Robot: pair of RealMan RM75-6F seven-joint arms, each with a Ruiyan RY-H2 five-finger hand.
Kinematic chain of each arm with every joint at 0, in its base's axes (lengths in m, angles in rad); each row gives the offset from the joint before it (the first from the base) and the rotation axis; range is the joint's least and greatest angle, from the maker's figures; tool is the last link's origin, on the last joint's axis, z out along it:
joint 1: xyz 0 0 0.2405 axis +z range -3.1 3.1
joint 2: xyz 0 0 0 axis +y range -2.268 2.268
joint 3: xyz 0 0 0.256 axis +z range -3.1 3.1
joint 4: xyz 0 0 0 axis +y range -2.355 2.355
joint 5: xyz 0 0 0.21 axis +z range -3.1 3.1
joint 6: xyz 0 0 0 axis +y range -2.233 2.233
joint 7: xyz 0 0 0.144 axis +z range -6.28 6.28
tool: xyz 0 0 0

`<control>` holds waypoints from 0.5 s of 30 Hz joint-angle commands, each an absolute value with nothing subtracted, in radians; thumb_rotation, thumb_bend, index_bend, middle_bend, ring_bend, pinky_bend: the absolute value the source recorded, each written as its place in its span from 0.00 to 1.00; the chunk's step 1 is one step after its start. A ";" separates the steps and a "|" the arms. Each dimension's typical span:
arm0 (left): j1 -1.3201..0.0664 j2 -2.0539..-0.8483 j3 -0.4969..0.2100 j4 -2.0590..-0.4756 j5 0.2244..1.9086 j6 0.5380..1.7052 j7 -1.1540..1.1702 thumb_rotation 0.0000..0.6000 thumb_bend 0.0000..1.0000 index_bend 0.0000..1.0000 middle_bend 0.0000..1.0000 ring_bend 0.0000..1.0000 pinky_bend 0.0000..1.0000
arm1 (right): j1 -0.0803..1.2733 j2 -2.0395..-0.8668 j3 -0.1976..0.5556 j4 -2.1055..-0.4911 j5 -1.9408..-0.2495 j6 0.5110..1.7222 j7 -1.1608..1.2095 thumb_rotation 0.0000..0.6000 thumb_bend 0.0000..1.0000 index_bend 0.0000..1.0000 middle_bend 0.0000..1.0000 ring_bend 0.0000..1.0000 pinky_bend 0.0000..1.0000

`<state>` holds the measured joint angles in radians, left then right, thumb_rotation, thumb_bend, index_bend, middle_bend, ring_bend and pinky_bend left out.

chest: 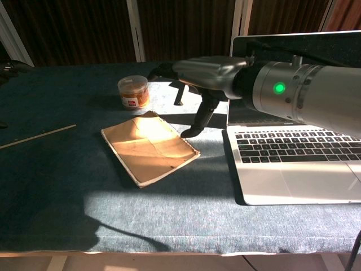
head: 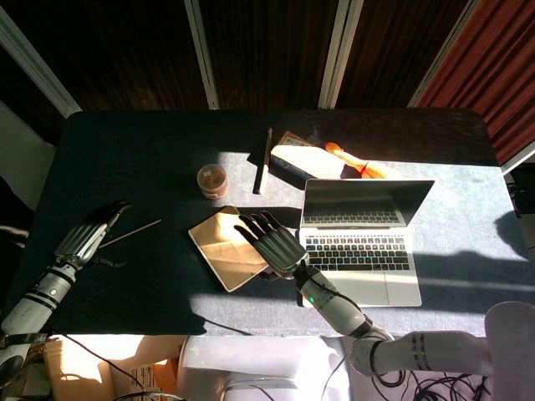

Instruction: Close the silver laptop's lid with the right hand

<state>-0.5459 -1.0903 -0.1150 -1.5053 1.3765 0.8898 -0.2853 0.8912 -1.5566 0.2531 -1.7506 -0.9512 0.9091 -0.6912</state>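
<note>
Beside the laptop, just off its left edge, our right hand hovers with fingers spread and holding nothing, palm down above the gap between the machine and a tan booklet. From the chest view the fingers hang toward the table without clearly touching it. The laptop sits open at the right of the table, lid upright and leaning slightly back, keyboard facing us.

We judge the step in hand is the reach: the hand has not yet met the lid. To do it well we should lift and carry the hand rightward and away from us, up over the lid's top edge, so the fingers land behind the upper rim near its middle. Pressing at a corner would likely twist the screen or skate the whole base across the cloth. Then we pull the rim toward us and down in an arc about the hinge, slowing near the keys and keeping fingers clear of the closing gap.

Our left hand hovers at the far left, fingers loosely extended and empty, near a thin stick. A small jar stands behind the booklet, well out of the path.
</note>
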 commanded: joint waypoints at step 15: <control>-0.411 -0.960 -0.069 -1.659 1.432 1.154 -0.088 1.00 0.04 0.00 0.10 0.00 0.09 | 0.870 -1.390 0.285 -1.858 -0.983 1.020 -0.596 1.00 0.10 0.00 0.00 0.00 0.00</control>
<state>-0.4621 -0.9982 -0.0915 -1.6239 1.3887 1.0786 -0.1211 0.8856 -1.4353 0.2599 -1.8264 -0.9732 0.9875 -0.6188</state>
